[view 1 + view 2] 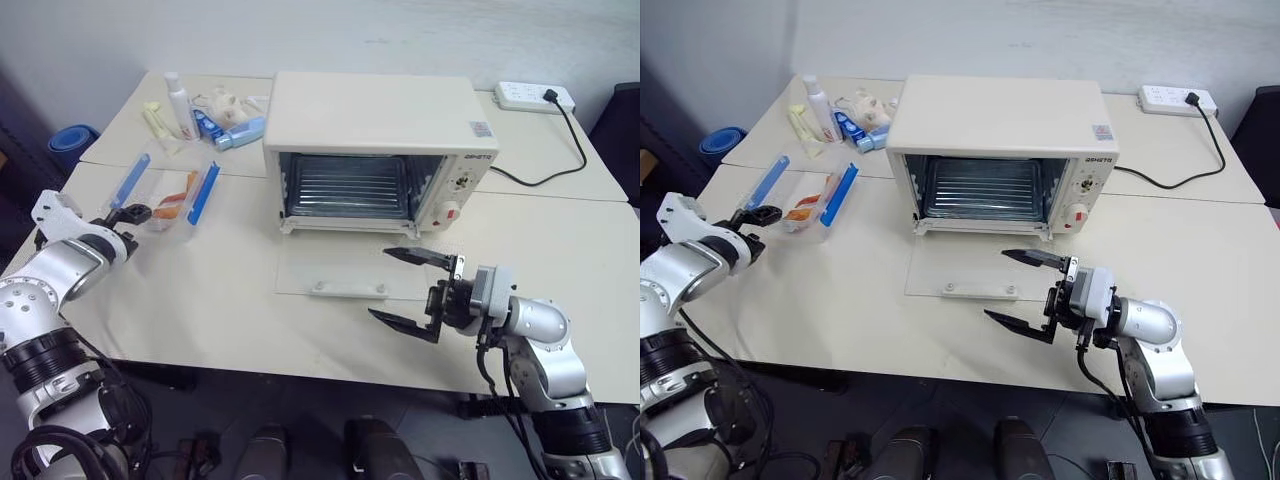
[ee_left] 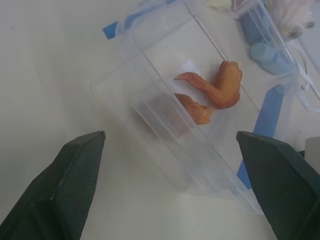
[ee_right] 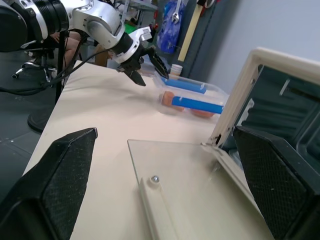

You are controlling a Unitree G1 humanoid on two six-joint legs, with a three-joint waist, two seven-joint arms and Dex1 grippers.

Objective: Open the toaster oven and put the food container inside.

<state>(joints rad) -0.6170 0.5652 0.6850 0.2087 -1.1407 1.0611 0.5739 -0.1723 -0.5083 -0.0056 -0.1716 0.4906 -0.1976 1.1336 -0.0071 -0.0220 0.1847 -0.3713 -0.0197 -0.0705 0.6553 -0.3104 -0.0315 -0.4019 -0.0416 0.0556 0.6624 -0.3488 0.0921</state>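
Observation:
The cream-white toaster oven (image 1: 375, 110) stands at the middle of the table, its glass door (image 1: 330, 270) folded down flat and the wire rack showing inside. The food container (image 1: 170, 192), a clear box with two blue clips and orange food pieces, lies left of the oven. My left gripper (image 1: 128, 214) is open at the container's near left corner, pointing at it; the box (image 2: 190, 125) lies just beyond its fingertips, apart from them. My right gripper (image 1: 378, 283) is open and empty above the door's front right corner, pointing left.
Small bottles and tubes (image 1: 205, 118) cluster at the back left behind the container. A white power strip (image 1: 535, 97) with a black cable (image 1: 560, 165) lies at the back right. The table's near edge runs nearer to me than the right gripper.

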